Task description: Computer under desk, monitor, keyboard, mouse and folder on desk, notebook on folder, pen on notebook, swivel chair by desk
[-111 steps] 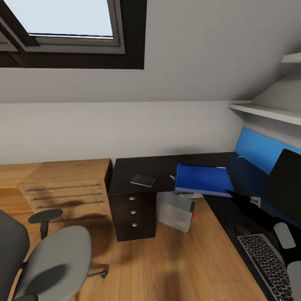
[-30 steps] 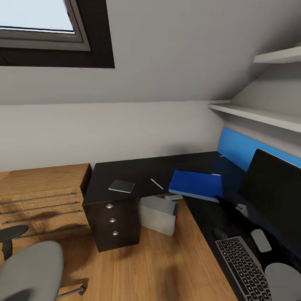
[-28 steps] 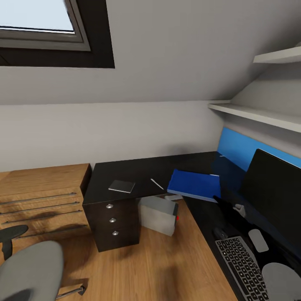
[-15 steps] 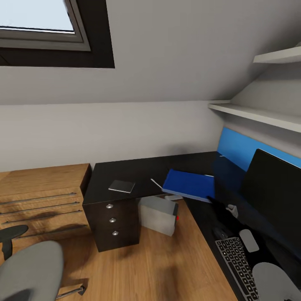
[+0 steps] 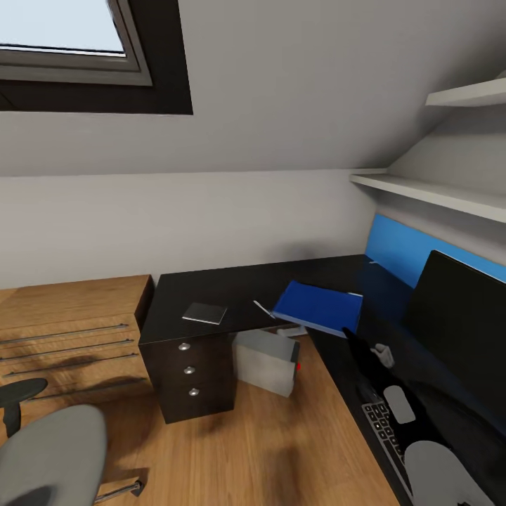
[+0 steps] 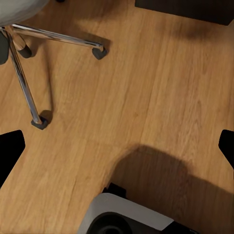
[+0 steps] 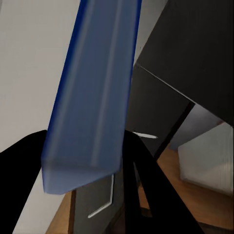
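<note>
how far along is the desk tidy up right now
Done: grey tower computer under the black L-shaped desk, black monitor on it. In hand: right gripper clamps the bright blue folder. Left: stack the dark grey notebook and white pen on it, bring the grey swivel chair closer.

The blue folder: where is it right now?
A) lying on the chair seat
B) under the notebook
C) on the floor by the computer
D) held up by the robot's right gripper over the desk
D. The blue folder is pinched at its edge by the right gripper and hangs tilted above the desk, apart from the notebook.
</note>
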Controlling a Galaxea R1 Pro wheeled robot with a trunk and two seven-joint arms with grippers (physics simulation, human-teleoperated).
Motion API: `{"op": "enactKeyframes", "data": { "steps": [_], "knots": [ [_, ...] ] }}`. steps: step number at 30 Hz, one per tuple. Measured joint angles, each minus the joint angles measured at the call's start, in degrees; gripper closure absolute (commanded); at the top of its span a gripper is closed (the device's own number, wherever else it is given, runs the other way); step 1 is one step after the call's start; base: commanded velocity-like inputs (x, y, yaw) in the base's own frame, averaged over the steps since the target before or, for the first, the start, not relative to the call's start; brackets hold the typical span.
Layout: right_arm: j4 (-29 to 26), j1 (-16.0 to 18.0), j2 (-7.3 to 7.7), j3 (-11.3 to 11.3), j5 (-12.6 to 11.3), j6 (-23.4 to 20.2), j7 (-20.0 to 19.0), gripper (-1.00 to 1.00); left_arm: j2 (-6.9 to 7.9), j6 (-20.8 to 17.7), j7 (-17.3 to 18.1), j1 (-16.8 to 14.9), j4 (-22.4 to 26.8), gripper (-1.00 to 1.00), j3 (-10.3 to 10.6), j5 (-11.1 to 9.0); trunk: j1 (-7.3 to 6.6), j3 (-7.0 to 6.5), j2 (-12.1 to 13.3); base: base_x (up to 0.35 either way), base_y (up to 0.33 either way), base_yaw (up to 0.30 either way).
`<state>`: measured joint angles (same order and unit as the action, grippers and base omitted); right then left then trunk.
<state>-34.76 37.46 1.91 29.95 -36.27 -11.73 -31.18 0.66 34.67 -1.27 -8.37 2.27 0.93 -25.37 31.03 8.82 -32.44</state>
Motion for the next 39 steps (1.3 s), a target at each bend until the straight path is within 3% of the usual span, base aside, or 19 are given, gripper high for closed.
{"op": "enactKeyframes", "data": {
  "steps": [6, 11, 14, 19, 25, 35, 39],
  "knots": [
    [0.03, -0.01, -0.24, 0.92, -1.29, 2.23, 3.31, 1.0, -0.25, 0.01, 0.0, -0.02, -0.04, -1.0, 0.0, 0.0, 0.0, 0.0, 0.0, 0.0, 0.0, 0.0],
    [0.04, 0.01, -0.5, 1.52, -5.4, 3.58, 8.42, 1.0, -0.42, 0.07, 0.0, -0.01, -0.25, -1.0, 0.0, 0.0, 0.0, 0.0, 0.0, 0.0, 0.0, 0.0],
    [0.04, 0.01, -1.26, 1.6, -7.2, 6.71, 10.24, 1.0, -0.47, 0.14, 0.0, -0.03, -0.57, -1.0, 0.0, 0.0, 0.0, 0.0, 0.0, 0.0, 0.0, 0.0],
    [0.06, -0.01, -2.5, 1.63, -7.71, 10.75, 14.03, 1.0, -0.48, 0.15, 0.0, -0.03, -0.65, -1.0, 0.0, 0.02, 0.0, 0.0, 0.0, 0.0, 0.0, 0.0],
    [0.06, 0.0, -3.66, 1.55, -7.55, 11.91, 15.59, 1.0, -0.84, 0.14, 0.0, -0.02, -0.66, -1.0, 0.01, 0.13, 0.0, 0.0, 0.0, 0.0, 0.0, 0.0],
    [0.05, 0.0, -3.56, 1.37, -5.79, 12.44, 15.55, 1.0, -1.0, 0.14, 0.0, -0.03, -0.66, -1.0, 0.0, 0.12, 0.0, 0.0, 0.0, 0.0, 0.0, 0.0],
    [-0.03, 0.0, -3.48, 1.43, -6.09, 12.15, 15.27, 1.0, -1.0, 0.14, 0.0, -0.03, -0.66, -1.0, 0.0, 0.13, 0.0, 0.0, 0.0, 0.0, 0.0, 0.0]
  ]
}}
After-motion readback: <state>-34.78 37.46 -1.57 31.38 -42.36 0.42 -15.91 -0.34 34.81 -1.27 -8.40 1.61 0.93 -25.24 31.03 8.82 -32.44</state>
